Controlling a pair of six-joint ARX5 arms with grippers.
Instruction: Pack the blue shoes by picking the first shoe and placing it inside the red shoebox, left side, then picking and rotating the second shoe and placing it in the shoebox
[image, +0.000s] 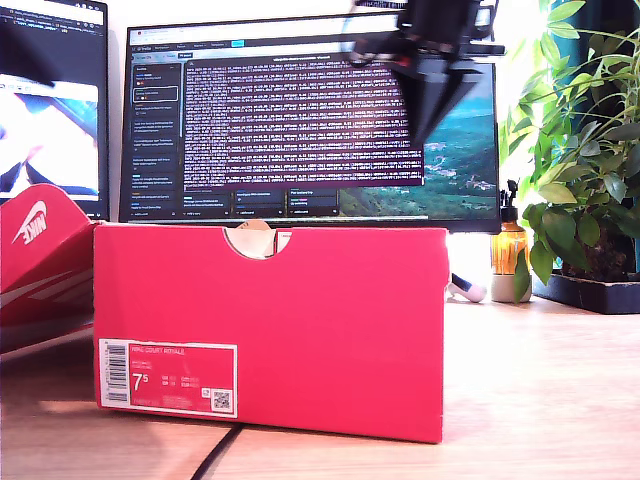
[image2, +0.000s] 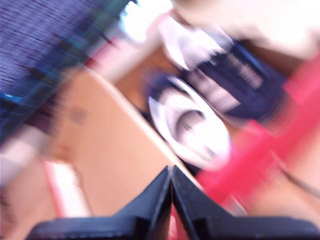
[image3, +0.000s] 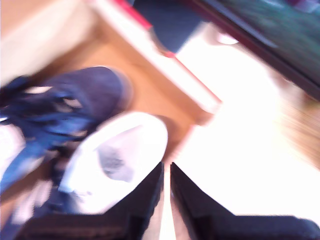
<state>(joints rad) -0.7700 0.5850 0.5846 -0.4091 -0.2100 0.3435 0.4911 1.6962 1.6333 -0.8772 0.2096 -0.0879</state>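
Both shoes (image3: 75, 145) lie inside the red box (image: 300, 330), heel to toe, as my two blurred wrist views show. My first gripper (image2: 171, 200) has its jaws pressed together, empty; my second gripper (image3: 166, 195) is narrowed to a slit, empty too. They look light, soft-sided shoes with stiff soles; I'd grip at the heel collar.
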